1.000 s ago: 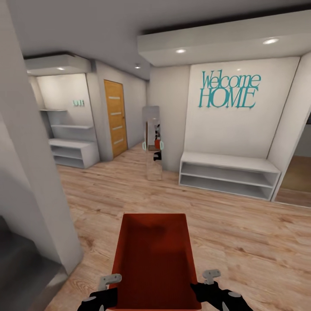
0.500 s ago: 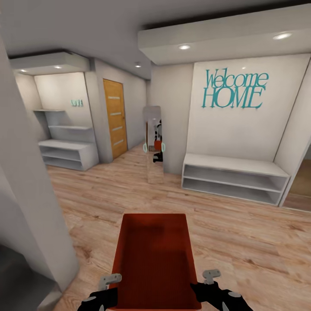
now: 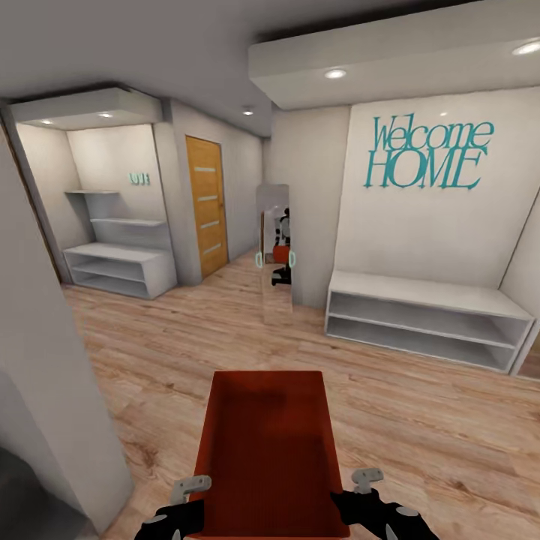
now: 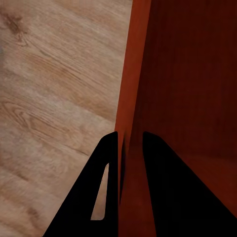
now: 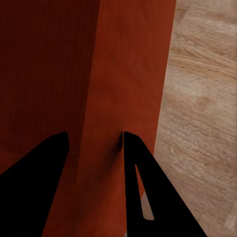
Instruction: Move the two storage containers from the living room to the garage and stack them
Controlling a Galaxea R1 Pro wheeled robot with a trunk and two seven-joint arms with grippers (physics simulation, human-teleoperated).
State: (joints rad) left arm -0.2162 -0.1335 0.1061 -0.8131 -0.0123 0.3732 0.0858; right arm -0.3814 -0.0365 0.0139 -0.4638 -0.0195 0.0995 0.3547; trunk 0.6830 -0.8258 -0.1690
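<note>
Carrying the storage container (image 3: 268, 457) low before the trunk, left gripper (image 4: 129, 148) and right gripper (image 5: 94, 148) each clamped on a side wall, calls for level, matched arms while crossing the wood-plank hallway (image 3: 420, 420).

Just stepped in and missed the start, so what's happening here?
The robot is carrying one orange-red storage container in front of itself with both arms. The left gripper is pinched on one side wall and the right gripper on the opposite wall. It is in an entry hall with a light wood floor, facing a mirror, a "Welcome HOME" sign, a white bench shelf and a wooden door.
</note>
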